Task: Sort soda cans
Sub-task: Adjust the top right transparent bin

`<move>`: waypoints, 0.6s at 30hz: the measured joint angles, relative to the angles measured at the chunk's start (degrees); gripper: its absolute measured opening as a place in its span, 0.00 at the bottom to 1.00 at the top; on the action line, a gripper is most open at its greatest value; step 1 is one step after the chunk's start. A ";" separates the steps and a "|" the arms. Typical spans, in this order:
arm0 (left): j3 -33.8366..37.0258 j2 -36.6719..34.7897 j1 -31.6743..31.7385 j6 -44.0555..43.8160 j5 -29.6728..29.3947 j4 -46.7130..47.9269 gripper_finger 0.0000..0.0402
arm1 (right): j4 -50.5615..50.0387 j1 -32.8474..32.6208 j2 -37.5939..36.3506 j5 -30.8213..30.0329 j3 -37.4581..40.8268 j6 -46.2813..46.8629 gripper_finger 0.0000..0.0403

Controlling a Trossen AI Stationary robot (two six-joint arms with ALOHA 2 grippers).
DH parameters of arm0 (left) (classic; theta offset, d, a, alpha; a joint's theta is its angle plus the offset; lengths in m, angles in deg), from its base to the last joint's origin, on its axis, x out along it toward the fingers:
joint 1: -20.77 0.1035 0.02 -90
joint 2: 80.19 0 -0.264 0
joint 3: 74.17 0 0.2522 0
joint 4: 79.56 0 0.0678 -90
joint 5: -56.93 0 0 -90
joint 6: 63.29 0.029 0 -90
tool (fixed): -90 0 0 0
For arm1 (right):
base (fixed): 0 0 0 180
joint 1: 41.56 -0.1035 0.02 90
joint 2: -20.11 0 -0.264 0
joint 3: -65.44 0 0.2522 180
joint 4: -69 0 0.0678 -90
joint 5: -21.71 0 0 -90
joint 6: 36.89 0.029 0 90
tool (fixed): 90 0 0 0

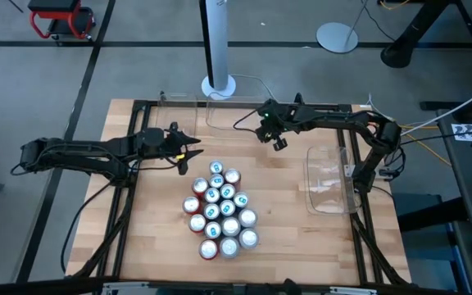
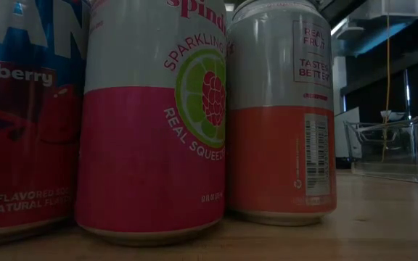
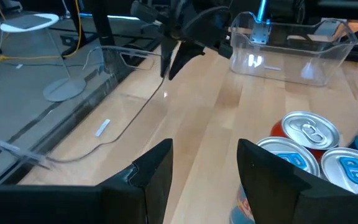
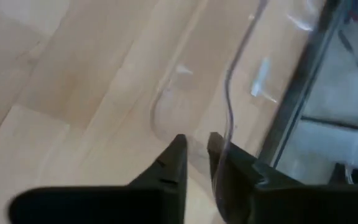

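Soda cans (image 1: 220, 212): clustered upright mid-surface (image 1: 162, 246); thin-walled, smooth, probably slippery, best taken around the body. Left gripper (image 1: 188, 153): just beside the cluster, jaws apart, nothing held. Right gripper (image 1: 279, 141): near a clear bin (image 1: 332, 182), jaws seemingly almost together, nothing held.

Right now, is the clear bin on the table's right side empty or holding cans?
Empty. From above, the clear bin shows only bare wood through it, and the cans all stand clustered mid-table.
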 joint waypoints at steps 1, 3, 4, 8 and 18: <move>0.00 0.00 -0.04 -0.04 0.00 0.02 0.42 | -0.45 -0.06 0.00 -0.64 0.00 -1.94 0.10; 0.00 0.00 -0.44 -0.28 -0.01 0.31 0.42 | -0.92 -0.10 0.13 -3.45 0.02 -4.95 0.04; 0.00 0.00 -0.73 -0.26 -0.01 0.36 0.42 | -1.13 0.07 0.13 -3.95 0.04 -5.91 0.02; -0.02 0.00 -1.95 0.33 0.04 0.13 0.42 | -2.07 0.33 -0.10 -4.39 0.03 -10.97 0.03; -0.02 0.00 -2.99 0.79 0.04 -0.20 0.42 | -6.45 0.82 -4.05 -4.51 0.02 -24.72 0.02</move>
